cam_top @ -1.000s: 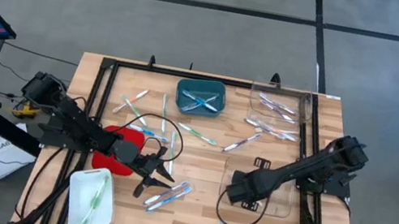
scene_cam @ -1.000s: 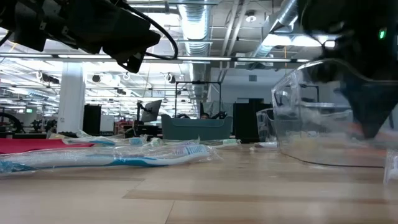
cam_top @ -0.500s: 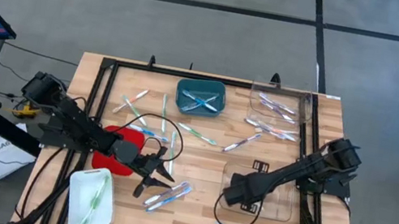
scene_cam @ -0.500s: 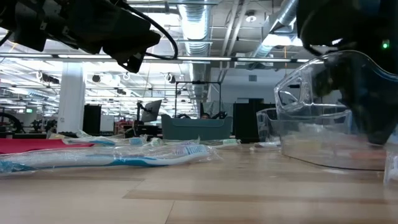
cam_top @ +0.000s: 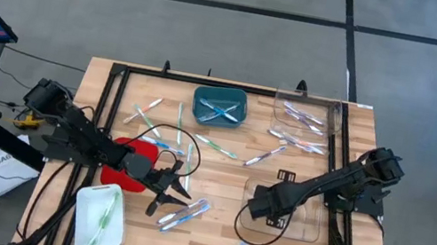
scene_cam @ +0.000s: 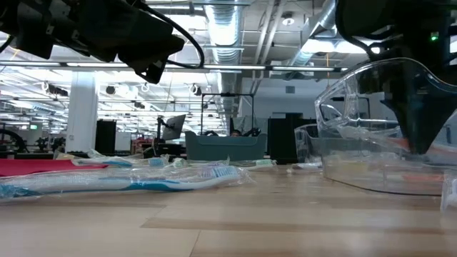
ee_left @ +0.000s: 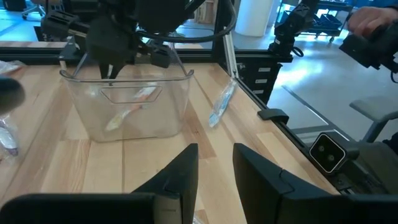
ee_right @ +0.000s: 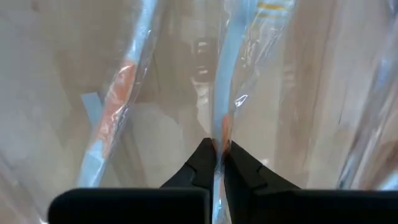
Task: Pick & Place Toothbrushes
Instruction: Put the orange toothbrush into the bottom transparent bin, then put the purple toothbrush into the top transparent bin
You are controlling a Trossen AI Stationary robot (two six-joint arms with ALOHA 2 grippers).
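Between my right jaws [ee_right: 216, 163]: wrapped toothbrush [ee_right: 233, 74], pinched tight, inside clear bin [cam_top: 300, 211]. Step: placing. Next: release, lift out. Left jaws [ee_left: 215, 165] part-open, empty, w/ loose brushes [cam_top: 184, 214] just below.

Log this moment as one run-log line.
right pincer: shut on wrapped toothbrush, inside clear bin | left pincer: open, empty, hovering beside red tray

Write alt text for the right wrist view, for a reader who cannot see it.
The right gripper is shut on a wrapped toothbrush, inside a clear bin. A second wrapped toothbrush with an orange handle lies beside it on the bin's floor.
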